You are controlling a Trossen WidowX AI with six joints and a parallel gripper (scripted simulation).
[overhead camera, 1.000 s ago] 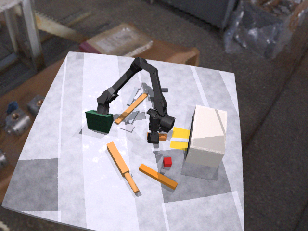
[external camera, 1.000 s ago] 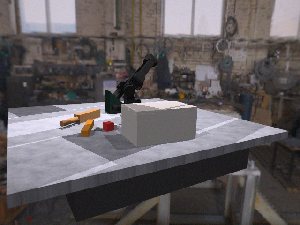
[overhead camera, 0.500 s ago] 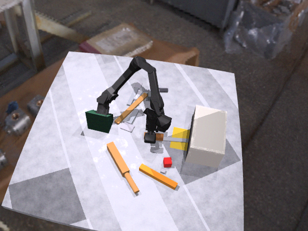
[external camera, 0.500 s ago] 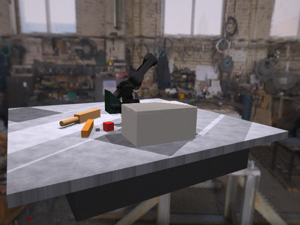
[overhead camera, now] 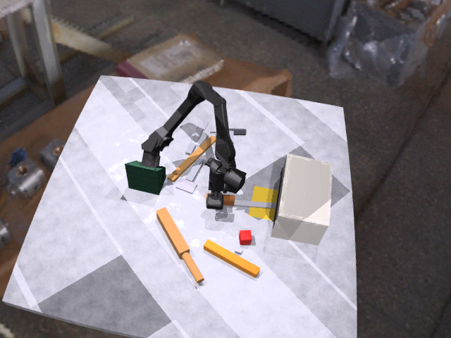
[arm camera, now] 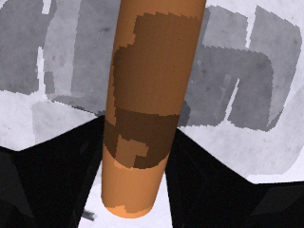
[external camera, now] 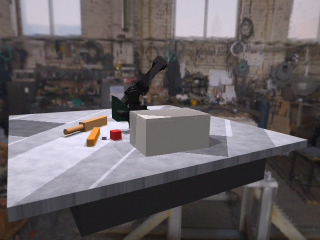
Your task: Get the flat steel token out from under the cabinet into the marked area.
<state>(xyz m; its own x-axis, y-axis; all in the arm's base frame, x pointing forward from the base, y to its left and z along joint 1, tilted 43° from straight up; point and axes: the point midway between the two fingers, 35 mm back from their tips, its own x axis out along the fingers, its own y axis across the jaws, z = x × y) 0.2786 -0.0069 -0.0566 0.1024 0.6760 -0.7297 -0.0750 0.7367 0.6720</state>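
My gripper [overhead camera: 215, 202] [arm camera: 137, 128] is shut on the round orange-brown handle [overhead camera: 229, 200] [arm camera: 152, 62] of a tool, low over the table. The tool's flat grey blade [overhead camera: 251, 203] runs from the handle across the yellow marked area [overhead camera: 263, 193] to the front bottom edge of the pale cabinet [overhead camera: 309, 189] [external camera: 175, 134]. The blade's far end is out of sight at the cabinet. The steel token is not visible in any view, and the vent slots cannot be made out. In the exterior view the cabinet hides the tool's blade and the marked area.
A red cube [overhead camera: 245, 236] [external camera: 115, 134], a small grey block [overhead camera: 238, 251] [external camera: 104, 138], an orange bar [overhead camera: 231, 258] [external camera: 93, 137] and a wooden paddle [overhead camera: 173, 232] [external camera: 94, 123] lie on the near side. An orange stick [overhead camera: 192, 158] and several grey pieces lie near the dark green block [overhead camera: 145, 178].
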